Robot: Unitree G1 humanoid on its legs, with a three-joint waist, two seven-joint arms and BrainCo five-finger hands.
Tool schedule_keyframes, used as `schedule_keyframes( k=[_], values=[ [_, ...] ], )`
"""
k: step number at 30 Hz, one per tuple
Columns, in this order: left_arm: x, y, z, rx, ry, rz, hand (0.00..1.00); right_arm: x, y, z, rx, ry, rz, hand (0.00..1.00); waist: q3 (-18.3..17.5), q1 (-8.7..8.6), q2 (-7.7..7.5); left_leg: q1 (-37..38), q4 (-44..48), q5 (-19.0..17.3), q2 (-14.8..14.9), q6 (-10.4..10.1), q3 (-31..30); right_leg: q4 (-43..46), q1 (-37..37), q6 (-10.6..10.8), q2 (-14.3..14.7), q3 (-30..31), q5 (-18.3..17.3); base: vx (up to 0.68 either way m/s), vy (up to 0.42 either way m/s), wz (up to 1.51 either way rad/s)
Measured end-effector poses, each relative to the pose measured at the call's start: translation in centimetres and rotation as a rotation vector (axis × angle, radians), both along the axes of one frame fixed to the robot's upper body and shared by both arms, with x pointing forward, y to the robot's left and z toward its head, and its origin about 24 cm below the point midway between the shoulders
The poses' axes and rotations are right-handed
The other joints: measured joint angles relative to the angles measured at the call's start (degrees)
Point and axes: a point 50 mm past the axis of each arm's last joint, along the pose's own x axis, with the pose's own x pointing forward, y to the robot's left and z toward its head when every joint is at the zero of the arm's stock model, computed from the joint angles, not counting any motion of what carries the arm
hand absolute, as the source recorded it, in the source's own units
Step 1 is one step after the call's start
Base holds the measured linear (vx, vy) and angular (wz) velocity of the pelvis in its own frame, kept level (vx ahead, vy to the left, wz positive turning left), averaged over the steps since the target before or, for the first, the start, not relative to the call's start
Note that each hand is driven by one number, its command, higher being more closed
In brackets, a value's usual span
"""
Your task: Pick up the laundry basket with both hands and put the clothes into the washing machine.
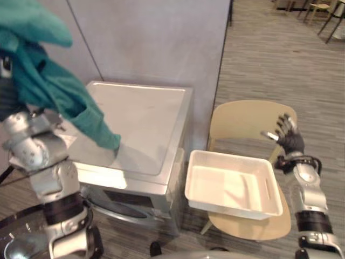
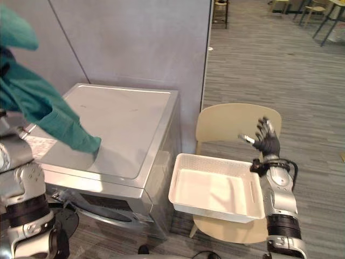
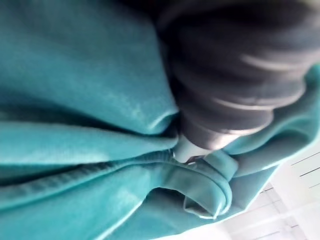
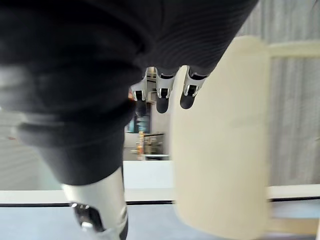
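A teal garment (image 1: 48,86) hangs in the air at the upper left, held up by my left hand (image 3: 200,135), whose fingers are wrapped in the cloth (image 3: 75,100). The garment's lower tip touches the flat top of the silver washing machine (image 1: 145,118). The white laundry basket (image 1: 226,156) sits empty on the seat of a beige chair (image 1: 242,118) to the right of the machine. My right hand (image 1: 288,135) is raised above the basket's right rim, open with fingers spread, touching nothing.
A grey partition wall (image 1: 151,43) stands right behind the washing machine. Striped carpet floor (image 1: 269,65) stretches to the right and back, with more chairs (image 1: 323,13) far off at the top right.
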Motion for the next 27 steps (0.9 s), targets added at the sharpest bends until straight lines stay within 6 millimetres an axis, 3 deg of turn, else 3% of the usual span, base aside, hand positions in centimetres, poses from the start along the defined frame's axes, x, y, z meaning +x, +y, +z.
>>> schedule_keyframes(
  k=[2, 3, 5, 6, 7, 8, 9, 10, 11, 12, 13, 15, 16, 18, 20, 22, 24, 25, 26, 27],
  values=[
    [-1.0, 0.3, -0.9, 0.017, 0.036, 0.019, 1.0, -1.5, -1.8, -1.5, -0.102, 0.159, 0.004, 0.0, 0.0, 1.29, 0.02, -1.8, 0.3, 0.2, -0.3, -0.2, -2.7, 0.2, 0.0, 0.0, -0.1, -2.8, -0.2, -0.01, 0.008, 0.79],
    [-1.5, 0.3, -1.7, 0.004, 0.054, 0.021, 1.0, -3.1, -3.5, -2.6, -0.196, 0.302, 0.009, 0.0, 0.0, 1.72, 0.07, -4.2, 0.4, 1.5, -1.2, -0.2, -6.7, 1.4, -0.1, 0.9, -0.5, -6.7, -1.4, -0.03, 0.016, 1.15],
    [-1.7, -0.1, -3.6, -0.055, 0.099, 0.011, 1.0, -5.9, -4.8, -4.1, -0.277, 0.462, 0.045, 0.0, 0.2, 2.85, 0.17, -6.0, 0.4, 1.3, -2.0, 0.9, -9.3, 6.1, 0.0, 1.2, -1.7, -11.9, -4.0, -0.04, 0.021, 1.37],
    [-2.0, -0.2, -4.4, -0.076, 0.12, 0.014, 1.0, -6.8, -5.0, -4.6, -0.291, 0.513, 0.072, 0.0, 0.2, 2.91, 0.31, -6.4, 0.3, 0.5, -2.1, 3.0, -8.5, 7.8, 0.2, 1.0, -2.2, -13.7, -4.5, -0.01, 0.035, 1.73],
    [-2.4, -0.5, -5.9, -0.114, 0.171, 0.019, 1.0, -8.8, -4.9, -6.0, -0.289, 0.611, 0.137, 0.0, 0.9, 2.79, -0.91, -6.6, 0.6, -3.5, -2.3, 8.6, -3.5, 8.7, 1.3, 0.0, -3.5, -17.7, -5.2, 0.0, 0.05, 1.65],
    [-2.4, -0.7, -6.7, -0.142, 0.199, 0.014, 1.0, -9.9, -4.2, -7.2, -0.283, 0.682, 0.202, 0.0, 2.1, 2.83, -3.1, -7.1, 2.9, -7.6, -2.7, 13.5, 2.4, 7.7, 2.9, -0.3, -5.0, -19.7, -5.3, 0.0, 0.097, 1.81],
    [-2.7, -0.9, -7.6, -0.16, 0.226, 0.012, 1.0, -10.2, -2.9, -8.3, -0.271, 0.739, 0.309, 0.0, 3.8, 3.46, -4.17, -9.8, 13.4, -9.0, -1.0, 15.6, 10.5, 8.3, 4.0, 1.1, -7.0, -22.3, -6.6, -0.02, 0.092, 1.13],
    [-2.9, -1.2, -8.4, -0.174, 0.263, -0.003, 1.0, -10.4, -1.9, -8.9, -0.263, 0.772, 0.388, 0.0, 4.7, 4.57, -3.18, -9.8, 21.7, -9.5, 1.0, 15.3, 15.1, 10.6, 4.7, 2.1, -7.1, -23.2, -7.9, 0.0, 0.141, 1.3],
    [-2.9, -2.0, -9.5, -0.186, 0.308, -0.039, 1.0, -11.0, 0.3, -10.1, -0.241, 0.814, 0.514, 0.0, 5.0, 4.21, -2.13, -9.6, 21.6, -11.3, 0.7, 10.6, 15.0, 11.9, 6.6, 3.7, -7.5, -26.0, -9.2, 0.01, 0.115, 1.05],
    [-2.8, -2.5, -9.9, -0.184, 0.331, -0.057, 1.0, -11.4, 1.6, -10.8, -0.22, 0.833, 0.585, 0.0, 5.0, 4.25, -2.11, -9.5, 20.9, -11.1, -0.3, 10.4, 13.9, 12.3, 7.3, 3.7, -8.1, -27.2, -9.4, 0.0, 0.128, 1.25],
    [-2.6, -3.7, -10.7, -0.183, 0.368, -0.104, 1.0, -11.9, 4.5, -12.1, -0.167, 0.861, 0.721, 0.0, 5.0, 4.85, -2.16, -9.8, 20.1, -11.0, -1.8, 10.2, 12.2, 11.9, 8.2, 3.7, -8.2, -28.4, -9.4, -0.02, 0.068, 0.85],
    [-2.5, -5.1, -11.8, -0.16, 0.437, -0.149, 1.0, -11.6, 7.3, -13.0, -0.113, 0.856, 0.808, 0.0, 5.4, 5.44, -2.69, -10.5, 19.8, -11.1, -3.9, 10.1, 9.7, 11.7, 9.8, 3.7, -8.6, -30.8, -9.3, 0.0, 0.066, 0.87],
    [-2.4, -5.4, -12.0, -0.15, 0.458, -0.159, 1.0, -11.6, 7.9, -13.3, -0.117, 0.869, 0.834, 0.0, 5.6, 5.66, -3.06, -10.5, 20.0, -11.0, -4.3, 10.1, 9.3, 11.8, 10.3, 3.7, -8.7, -31.3, -9.3, 0.03, 0.087, 0.74],
    [-2.1, -6.4, -13.0, -0.138, 0.517, -0.185, 1.0, -12.5, 9.1, -14.5, -0.101, 0.925, 0.886, 0.0, 6.7, 5.99, -5.4, -10.5, 20.7, -11.5, -6.5, 10.4, 7.3, 13.0, 12.3, 3.2, -10.2, -34.4, -9.6, 0.06, 0.075, 0.58],
    [-1.9, -6.5, -13.7, -0.138, 0.557, -0.185, 1.0, -12.5, 8.9, -14.9, -0.117, 0.947, 0.893, 0.0, 7.0, 6.1, -6.23, -10.5, 21.0, -12.1, -7.3, 10.9, 6.9, 16.2, 12.3, 1.8, -11.9, -34.6, -10.4, 0.05, 0.048, 0.32],
    [-1.2, -7.7, -15.3, -0.157, 0.636, -0.244, 1.0, -13.0, 8.5, -16.9, -0.109, 1.042, 0.879, 0.0, 7.5, 5.92, -7.51, -10.0, 21.5, -13.3, -9.2, 11.7, 5.4, 24.5, 11.7, 0.6, -16.6, -34.2, -10.5, 0.08, 0.087, 0.5],
    [-0.8, -9.1, -16.7, -0.152, 0.707, -0.309, 1.0, -13.8, 8.3, -18.9, -0.097, 1.149, 0.81, 0.0, 7.9, 6.38, -7.99, -8.3, 21.3, -14.0, -10.4, 12.6, 3.7, 32.1, 11.2, -3.8, -20.3, -32.9, -7.6, 0.14, 0.101, 0.53],
    [-0.9, -10.1, -17.8, -0.158, 0.756, -0.35, 1.0, -14.9, 8.2, -20.1, -0.095, 1.225, 0.746, 0.0, 8.0, 7.33, -7.64, -5.9, 20.0, -14.4, -11.0, 12.9, 2.2, 37.3, 9.6, -9.4, -22.0, -29.0, -4.3, 0.17, 0.152, 0.53],
    [-0.7, -11.3, -18.5, -0.156, 0.79, -0.398, 1.0, -16.1, 7.3, -20.7, -0.075, 1.279, 0.635, 0.0, 8.6, 7.65, -6.66, -4.8, 19.5, -14.6, -11.3, 12.9, -0.1, 41.4, 7.0, -8.6, -20.4, -23.1, -7.4, 0.16, 0.164, 0.62],
    [-0.7, -11.6, -18.9, -0.159, 0.806, -0.41, 1.0, -16.2, 6.9, -20.8, -0.077, 1.284, 0.59, 0.0, 8.6, 7.58, -6.7, -4.3, 18.9, -14.4, -11.6, 12.9, -1.3, 42.7, 5.4, -7.6, -18.5, -20.1, -10.2, 0.12, 0.165, 0.88]
  ],
)
